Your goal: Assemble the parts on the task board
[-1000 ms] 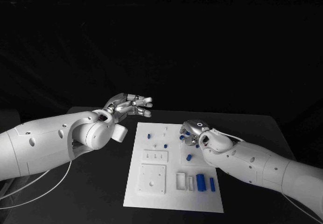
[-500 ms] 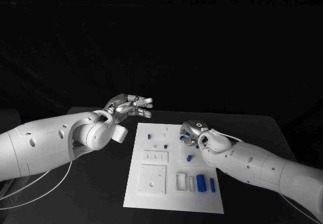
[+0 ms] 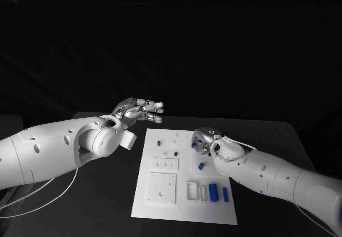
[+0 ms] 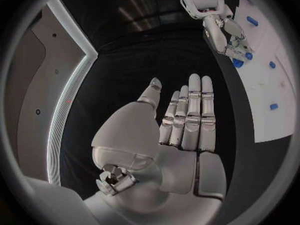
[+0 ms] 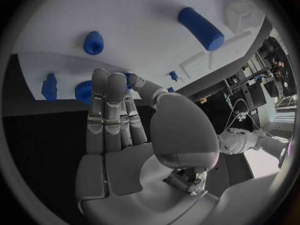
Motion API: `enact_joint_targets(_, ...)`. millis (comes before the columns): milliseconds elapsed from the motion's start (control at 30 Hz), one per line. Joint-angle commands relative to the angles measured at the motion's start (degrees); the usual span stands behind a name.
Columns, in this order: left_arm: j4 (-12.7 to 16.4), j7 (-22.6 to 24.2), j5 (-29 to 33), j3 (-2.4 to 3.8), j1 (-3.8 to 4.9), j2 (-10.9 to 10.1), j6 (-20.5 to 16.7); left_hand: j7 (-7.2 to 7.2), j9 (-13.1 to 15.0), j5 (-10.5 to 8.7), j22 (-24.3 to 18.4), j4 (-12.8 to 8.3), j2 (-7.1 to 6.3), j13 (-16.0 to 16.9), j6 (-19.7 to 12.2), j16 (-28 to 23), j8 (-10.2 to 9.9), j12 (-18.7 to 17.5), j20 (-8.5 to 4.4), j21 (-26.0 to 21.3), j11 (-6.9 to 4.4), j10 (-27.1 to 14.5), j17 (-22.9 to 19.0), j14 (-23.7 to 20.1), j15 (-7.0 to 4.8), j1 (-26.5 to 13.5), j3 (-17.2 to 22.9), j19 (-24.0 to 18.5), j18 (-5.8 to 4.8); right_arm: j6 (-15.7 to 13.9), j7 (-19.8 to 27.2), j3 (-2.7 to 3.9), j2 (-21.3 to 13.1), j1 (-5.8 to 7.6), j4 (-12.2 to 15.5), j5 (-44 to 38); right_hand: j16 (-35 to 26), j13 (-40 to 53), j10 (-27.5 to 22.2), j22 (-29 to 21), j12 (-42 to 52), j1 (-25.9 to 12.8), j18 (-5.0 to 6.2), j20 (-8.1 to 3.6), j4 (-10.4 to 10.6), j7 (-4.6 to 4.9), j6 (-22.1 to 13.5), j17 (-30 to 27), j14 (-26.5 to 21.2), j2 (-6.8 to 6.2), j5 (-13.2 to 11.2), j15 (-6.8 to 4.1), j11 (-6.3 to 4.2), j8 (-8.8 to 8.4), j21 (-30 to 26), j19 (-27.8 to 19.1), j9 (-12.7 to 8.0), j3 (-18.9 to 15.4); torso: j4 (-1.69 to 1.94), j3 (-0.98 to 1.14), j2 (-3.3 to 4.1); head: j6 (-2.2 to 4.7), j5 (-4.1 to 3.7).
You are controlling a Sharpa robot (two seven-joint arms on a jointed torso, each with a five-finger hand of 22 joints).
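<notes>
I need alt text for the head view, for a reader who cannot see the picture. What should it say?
A white task board lies on a black table, with small blue parts on it. The right hand is over the board's far right area, at a blue part; the left hand is raised beyond the board's far left corner, holding nothing.

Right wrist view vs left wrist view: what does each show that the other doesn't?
Right wrist only: the right robot hand from behind, fingers over the task board, fingertips at a round blue part; a large blue cylinder and a blue peg lie beyond.

Left wrist only: the left robot hand, fingers straight and together, holding nothing, over the black table off the board.

Both: the white board with blue parts, and the right robot hand.
</notes>
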Motion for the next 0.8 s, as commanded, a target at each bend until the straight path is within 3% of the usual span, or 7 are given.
enact_joint_targets(33, -0.1, 0.36, -0.33, 0.05, 0.11, 0.24, 1.15, 0.02, 0.01, 0.21, -0.13, -0.04, 0.33, 0.08, -0.1, -0.19, -0.15, -0.05, 0.08, -0.37, 0.17, 0.29, -0.04, 0.28, -0.01, -0.41, -0.03, -0.17, -0.63, 1.4, 0.13, 0.0, 0.14, -0.04, -0.36, 0.02, 0.3, 0.05, 0.54, 0.31, 0.26, 0.28, -0.65, -0.56, -0.11, -0.02, 0.39, 0.09, -0.03, 0.6, 0.26, -0.52, 0.07, 0.04, -0.12, -0.08, 0.08, 0.33, -0.05, -0.03, 0.06, -0.23, 0.03)
enact_joint_targets(300, -0.43, 0.35, -0.34, 0.04, 0.12, 0.59, 1.22, 0.02, 0.01, 0.21, -0.22, -0.02, 0.35, 0.07, -0.15, -0.25, -0.15, -0.06, 0.09, -0.35, 0.19, 0.22, -0.05, 0.23, 0.01, -0.4, -0.02, -0.17, -0.63, 1.88, 0.4, 0.0, 0.18, -0.07, -0.49, 0.33, 0.03, 0.06, 1.0, 3.1, 0.27, -0.14, -1.24, -0.98, -0.65, -0.16, 0.8, 0.7, -0.02, 1.18, 0.09, -0.72, -0.1, 0.0, -2.01, 0.39, 0.05, -0.07, -0.21, -0.12, 0.16, -0.45, 0.04)
enact_joint_targets(533, -0.54, 0.37, -0.35, 0.04, 0.12, 0.74, 1.29, 0.02, 0.01, 0.21, -0.22, -0.02, 0.35, 0.07, -0.15, -0.25, -0.15, -0.06, 0.09, -0.35, 0.19, 0.22, -0.05, 0.23, 0.01, -0.4, -0.02, -0.17, -0.63, 1.99, 0.44, 0.0, 0.11, -0.08, -0.38, 0.83, -0.09, 0.1, 2.22, 3.2, 0.27, -0.16, -1.69, -1.28, -0.28, -0.49, 1.75, 0.84, 0.02, 1.84, -0.58, -1.07, -0.55, 0.06, -3.25, 1.02, 0.17, -1.05, -0.12, -0.07, 0.07, -0.61, -0.02)
enact_joint_targets(600, -0.54, 0.36, -0.35, 0.04, 0.12, 0.74, 1.3, 0.02, 0.01, 0.21, -0.22, -0.02, 0.35, 0.07, -0.15, -0.25, -0.15, -0.06, 0.09, -0.35, 0.19, 0.22, -0.05, 0.23, 0.01, -0.4, -0.02, -0.17, -0.63, 1.83, 0.35, 0.0, 0.06, -0.08, -0.34, 0.89, -0.13, 0.13, 2.76, 3.28, 0.3, -0.3, -1.83, -1.36, 0.06, -0.64, 2.31, 0.87, 0.04, 2.54, -0.83, -1.17, -0.77, 0.13, -3.47, 1.09, 0.23, -0.97, -0.12, -0.07, 0.06, -0.64, -0.06)
enact_joint_targets(800, -0.57, 0.35, -0.35, 0.04, 0.12, 0.76, 1.3, 0.01, 0.02, 0.21, -0.3, -0.09, 0.44, 0.08, -0.1, -0.27, -0.13, -0.06, 0.09, -0.32, 0.17, 0.25, -0.04, 0.24, 0.0, -0.31, 0.05, -0.15, -0.62, 0.28, -0.21, 0.0, -0.05, -0.07, -0.07, 1.07, -0.29, 0.16, 4.01, 3.82, 0.3, -0.34, -2.15, -1.71, 0.07, -0.97, 3.58, 0.94, 0.1, 3.02, -0.83, -1.47, -1.21, 0.17, -3.91, 1.5, 0.36, -0.46, -0.16, -0.07, 0.03, -0.5, 0.04)
